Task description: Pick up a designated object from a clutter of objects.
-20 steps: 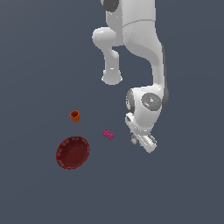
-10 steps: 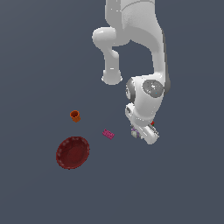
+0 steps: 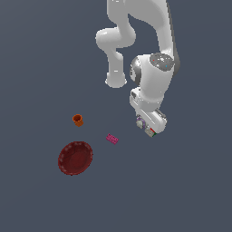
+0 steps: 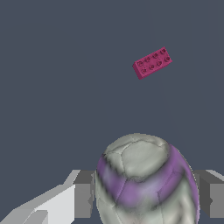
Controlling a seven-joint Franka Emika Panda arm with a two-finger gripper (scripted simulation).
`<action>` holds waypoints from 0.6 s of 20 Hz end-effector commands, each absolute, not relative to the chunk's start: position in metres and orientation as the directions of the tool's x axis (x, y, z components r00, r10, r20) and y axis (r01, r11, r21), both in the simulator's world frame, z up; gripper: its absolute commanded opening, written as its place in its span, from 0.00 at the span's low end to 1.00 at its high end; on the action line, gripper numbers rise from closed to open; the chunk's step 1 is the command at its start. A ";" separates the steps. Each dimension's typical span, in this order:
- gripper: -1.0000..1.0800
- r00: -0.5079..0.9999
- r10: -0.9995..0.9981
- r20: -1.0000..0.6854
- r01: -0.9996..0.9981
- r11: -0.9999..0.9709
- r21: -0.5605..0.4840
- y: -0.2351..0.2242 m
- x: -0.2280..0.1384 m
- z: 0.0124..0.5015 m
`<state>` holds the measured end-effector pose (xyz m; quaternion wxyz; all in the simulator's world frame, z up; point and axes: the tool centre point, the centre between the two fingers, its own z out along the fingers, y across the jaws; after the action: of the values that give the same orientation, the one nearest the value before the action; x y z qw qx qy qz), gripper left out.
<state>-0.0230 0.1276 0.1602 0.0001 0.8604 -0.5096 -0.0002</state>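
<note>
The white ball with purple marks [image 4: 142,183] sits between my two fingers [image 4: 83,194], which press on its sides. My gripper [image 4: 144,197] is shut on it. In the exterior view the gripper [image 3: 146,126] hangs above the floor, to the right of the pink brick [image 3: 112,138], and the ball [image 3: 140,121] shows as a small purple-white patch at the hand. A small red and green bit of the cube [image 3: 153,132] peeks out at the hand's lower edge. The pink brick [image 4: 152,63] also shows in the wrist view, lying flat on the floor, apart from the ball.
An orange cup [image 3: 77,119] stands at the exterior view's left. A dark red bowl [image 3: 74,157] lies below it, left of the pink brick. The floor is plain dark grey.
The gripper has risen, with the ball in it. The cup, bowl and brick have not moved.
</note>
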 end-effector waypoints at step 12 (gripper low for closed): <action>0.00 0.480 -0.877 0.000 -0.877 -0.480 0.000 0.122 -0.078 0.275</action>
<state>-0.0712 0.1227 0.2603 0.0003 0.8603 -0.5097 -0.0002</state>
